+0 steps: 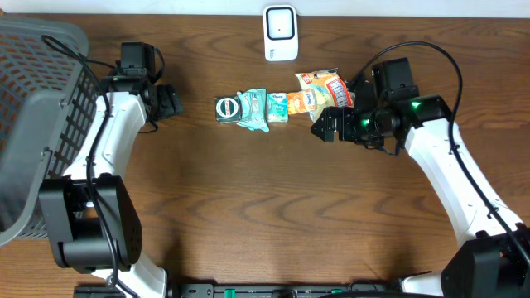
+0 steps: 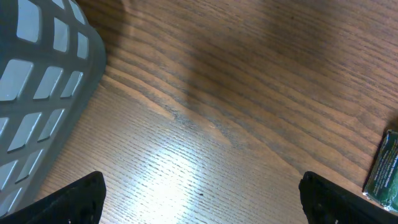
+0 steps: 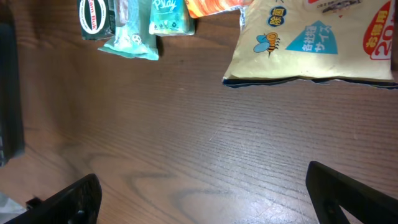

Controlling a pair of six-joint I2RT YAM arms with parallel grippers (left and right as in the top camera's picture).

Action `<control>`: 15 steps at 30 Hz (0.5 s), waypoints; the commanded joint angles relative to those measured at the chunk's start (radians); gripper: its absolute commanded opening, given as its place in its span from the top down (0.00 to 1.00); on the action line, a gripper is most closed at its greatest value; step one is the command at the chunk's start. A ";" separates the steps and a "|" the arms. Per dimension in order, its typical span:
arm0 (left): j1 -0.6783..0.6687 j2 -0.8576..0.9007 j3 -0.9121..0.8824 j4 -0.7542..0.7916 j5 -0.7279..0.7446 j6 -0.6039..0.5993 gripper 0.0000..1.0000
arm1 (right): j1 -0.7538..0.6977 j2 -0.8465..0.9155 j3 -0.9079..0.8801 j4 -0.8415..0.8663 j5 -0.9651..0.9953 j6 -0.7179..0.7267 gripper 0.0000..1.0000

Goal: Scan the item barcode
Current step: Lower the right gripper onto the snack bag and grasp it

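- From overhead, my left gripper stands wide open with nothing between its fingers, at 9 o'clock of the row of packets and apart from it.
- My right gripper is spread just as wide and also holds nothing; it sits at 6 o'clock of the yellow bag, close to its edge.
- Only the overhead view shows the scanner, a white unit at 12 o'clock on the table, well apart from both grippers.
- Only the overhead view shows most of the grey basket at 9 o'clock; my left wrist view catches just a piece of its lattice wall.
- The left wrist view adds the dark green pack at its 3 o'clock edge, beyond my open fingers.
- The right wrist view lets me read what overhead blurs: a bee printed on the yellow bag, the dark green pack, a teal packet and a small green box, all lying at 12 o'clock from my fingertips.
- Count: two grippers, one scanner, one basket.
- Packets in the row: about six; those at the 3 o'clock end overlap, so I cannot tell exactly.
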 commanded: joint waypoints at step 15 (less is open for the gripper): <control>0.000 0.000 -0.005 0.000 -0.005 0.016 0.02 | 0.008 0.006 0.014 0.003 0.054 -0.031 0.01</control>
